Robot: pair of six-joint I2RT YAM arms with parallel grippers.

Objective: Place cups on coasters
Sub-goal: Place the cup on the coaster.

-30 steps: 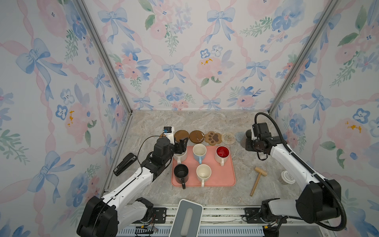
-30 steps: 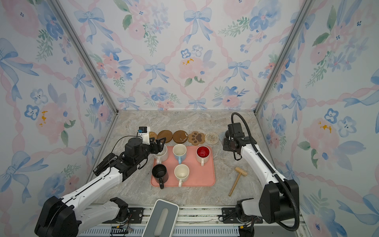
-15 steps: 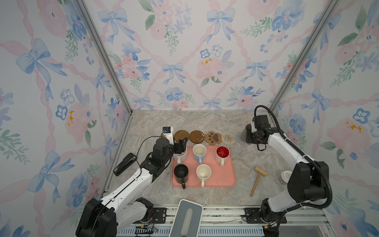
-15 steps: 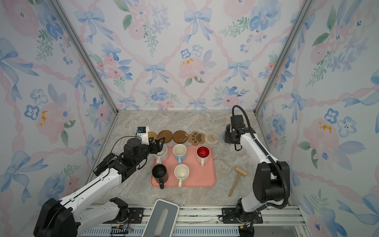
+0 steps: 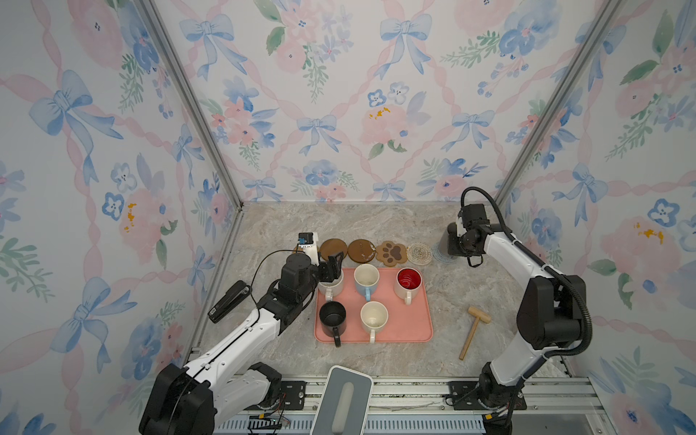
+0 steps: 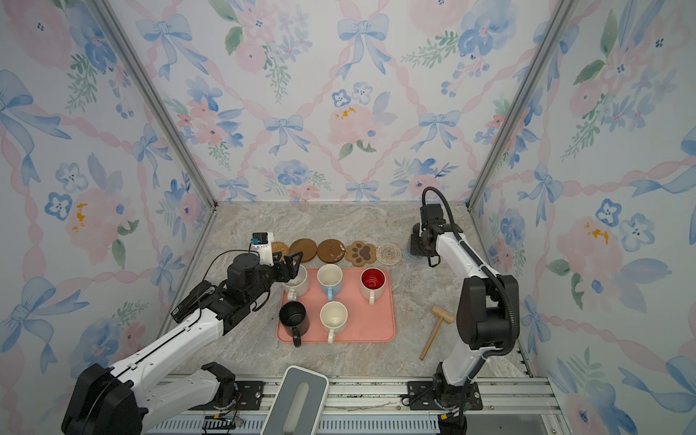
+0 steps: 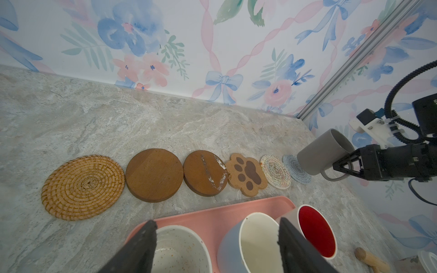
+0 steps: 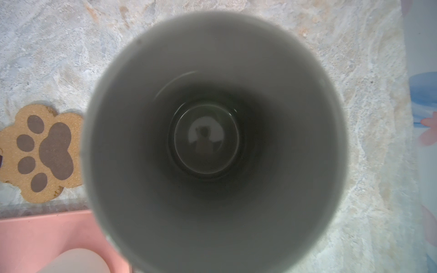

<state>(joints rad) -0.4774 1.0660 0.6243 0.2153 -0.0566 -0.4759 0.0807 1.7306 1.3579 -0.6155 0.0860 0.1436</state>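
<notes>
Grey mug [image 7: 324, 151] clamped in right tool [image 7: 341, 166] at light-blue coaster [image 7: 294, 170].

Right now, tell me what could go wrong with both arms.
1. The right tool holds the grey mug tilted over the light-blue coaster; released like that, it may tip or land off-centre.
2. The left tool, open at the cream mug, may knock the neighbouring blue mug.
</notes>
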